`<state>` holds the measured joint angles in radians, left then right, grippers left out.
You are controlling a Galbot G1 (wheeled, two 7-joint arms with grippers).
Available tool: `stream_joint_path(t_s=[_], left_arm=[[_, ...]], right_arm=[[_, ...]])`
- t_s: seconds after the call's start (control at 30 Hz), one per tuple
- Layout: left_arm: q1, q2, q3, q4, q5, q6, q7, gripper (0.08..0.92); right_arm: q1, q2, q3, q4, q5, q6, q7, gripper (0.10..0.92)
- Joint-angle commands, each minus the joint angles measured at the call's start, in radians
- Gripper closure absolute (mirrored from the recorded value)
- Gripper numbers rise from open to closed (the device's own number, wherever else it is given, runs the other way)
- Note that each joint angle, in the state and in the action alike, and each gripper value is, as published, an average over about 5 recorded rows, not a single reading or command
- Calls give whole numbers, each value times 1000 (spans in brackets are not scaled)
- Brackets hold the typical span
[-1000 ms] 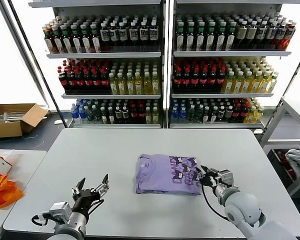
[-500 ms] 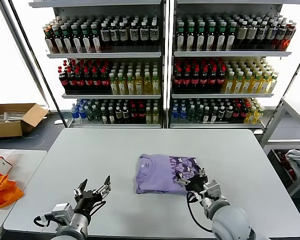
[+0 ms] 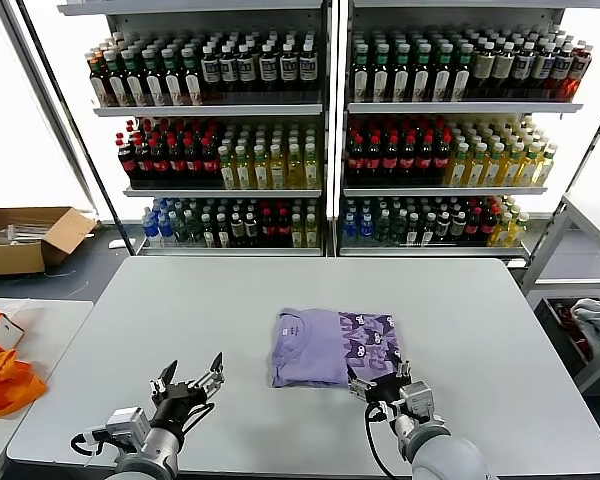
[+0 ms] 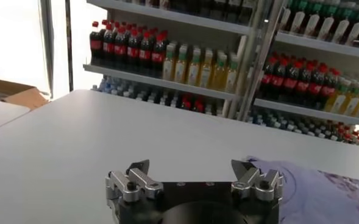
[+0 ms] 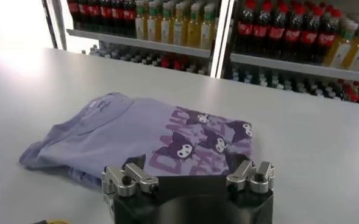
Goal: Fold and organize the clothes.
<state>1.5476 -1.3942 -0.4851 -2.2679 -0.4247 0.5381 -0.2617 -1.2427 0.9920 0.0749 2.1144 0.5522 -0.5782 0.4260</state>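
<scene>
— Right gripper (image 3: 380, 384): where was it, and how were its jaws?

— It sat low over the surface (image 3: 480, 320), at the near edge of the T-shirt (image 3: 325, 345), toward the shirt's right end. Its jaws stood apart with nothing between them; the right wrist view showed both fingers (image 5: 125, 179) spread, with the folded shirt lying just beyond them.

— Was it touching the fabric?

— I couldn't tell. From the head view it overlapped the shirt's near right corner, but contact wasn't clear.

— And the shirt itself?

— It lay folded into a rough rectangle near the middle of the surface, slightly right of centre. The plain lavender half with the collar was on the left, the dark purple-and-white graphic (image 3: 370, 335) on the right. Its near left corner looked a bit bunched in the right wrist view.

— The left gripper (image 3: 188, 380)?

— It hovered near the surface's near edge, well to the left of the shirt, jaws wide apart and holding nothing. In its own wrist view a corner of the shirt (image 4: 325, 182) showed off to one side.

— Anything else around?

— Shelves of bottles (image 3: 330, 140) stood beyond the far edge, an orange bag (image 3: 5, 385) lay on a side table at the left, and a cardboard box (image 3: 25, 235) sat on the floor far left.
</scene>
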Motion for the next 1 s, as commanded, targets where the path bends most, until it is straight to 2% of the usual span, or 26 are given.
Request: stream_joint_path(t_s=[0.03, 0.2, 0.67, 0.87, 1.0], left_arm=[[5, 0, 0, 4, -4, -4, 3, 177], [4, 3, 0, 5, -4, -5, 6, 177], [7, 7, -4, -1, -5, -4, 13, 177], [10, 6, -9, -2, -5, -4, 14, 177], [11, 4, -6, -6, -4, -1, 13, 177]], right_arm=[[-50, 37, -3, 0, 81, -2, 99, 203], [-44, 65, 18, -31, 142, -1, 158, 203], [-59, 63, 7, -29, 143, -2, 162, 203], [-68, 57, 44, 83, -6, 1, 95, 203], [3, 87, 12, 78, -68, 14, 43, 203]])
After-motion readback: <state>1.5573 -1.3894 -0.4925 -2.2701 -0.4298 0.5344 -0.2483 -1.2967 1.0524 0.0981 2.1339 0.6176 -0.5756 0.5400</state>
